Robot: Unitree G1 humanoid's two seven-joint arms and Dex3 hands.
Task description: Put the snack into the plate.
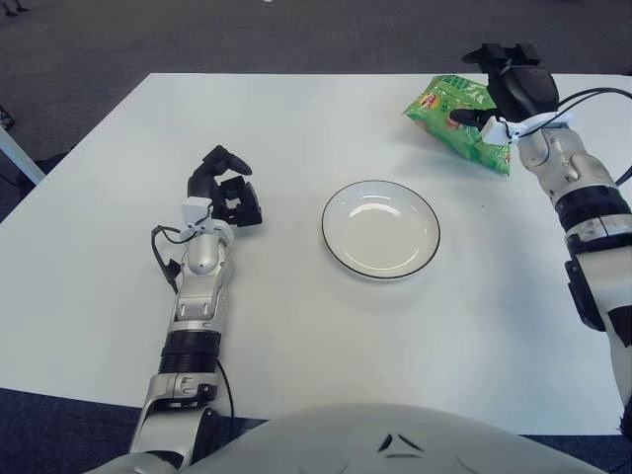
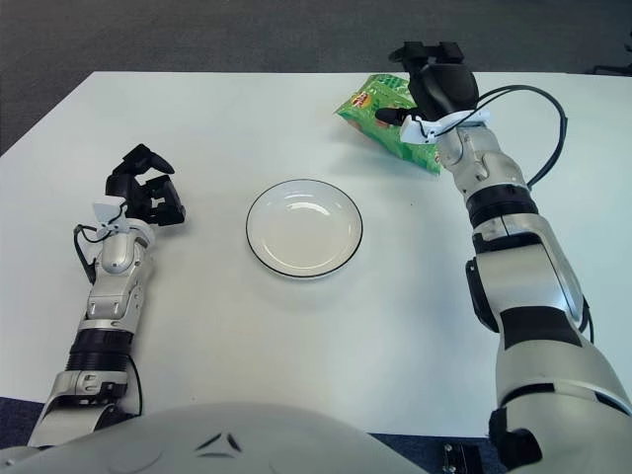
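The green snack bag (image 1: 456, 120) is sitting at the far right part of the white table (image 1: 296, 326), tilted, with its printed face turned up and one corner pointing toward the table's right edge. The right hand (image 1: 499, 84) is reaching over the bag's far right side, its dark fingers (image 2: 392, 117) spreading open above the packet; one finger is hovering over the printed face while the others are arching over the top edge. The hand is not gripping the bag, which is lying on the table. A cable is looping from the right wrist out to the side.

The plate (image 1: 380, 228), white with a thin dark rim, is lying near the middle of the table, nearer the robot than the snack and to its left, well apart from it. Nothing is lying in the plate.

The left hand (image 1: 226, 194) is showing to the left of the plate, well apart from it, above the table with its forearm stretching back toward the robot's body. Its dark fingers are curling in on themselves and holding nothing.

Dark carpet (image 1: 247, 35) is showing beyond the table's far edge.
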